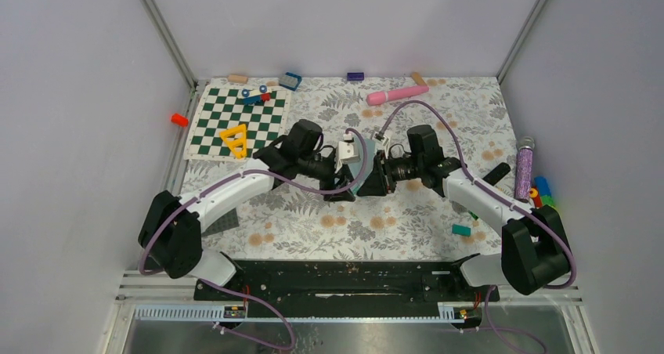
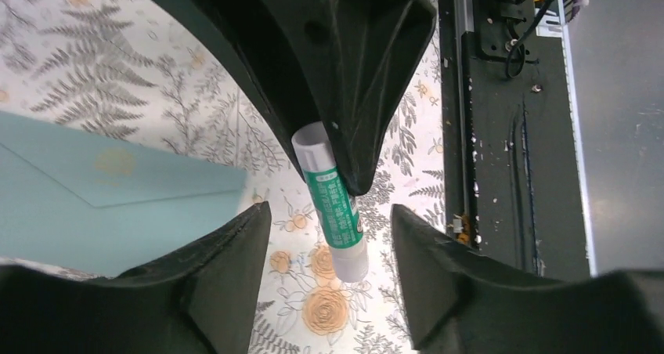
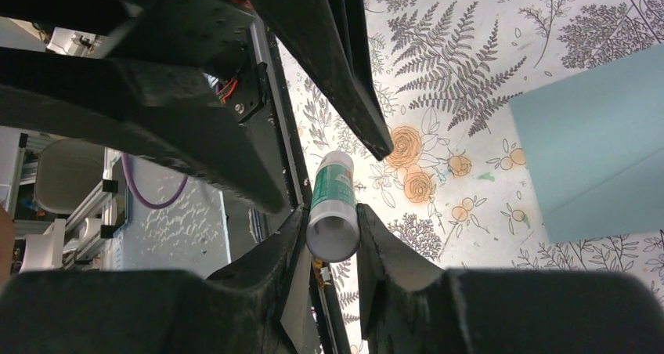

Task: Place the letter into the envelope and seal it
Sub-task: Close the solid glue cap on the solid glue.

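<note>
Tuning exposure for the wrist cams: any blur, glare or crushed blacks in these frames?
Top external: even light, soft shadows, sharp throughout. Left wrist: glue stick sharp, envelope edge slightly soft, black fingers of the left pincer near detail-free. Right wrist: stick's near end soft inside the right pincer, tablecloth print crisp. No obvious glare anywhere.

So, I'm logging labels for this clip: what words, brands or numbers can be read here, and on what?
On the glue stick, green label: white print, too small and blurred to read.
On the envelope: a faint round emblem, no legible words.
No other text can be read in any view.
</note>
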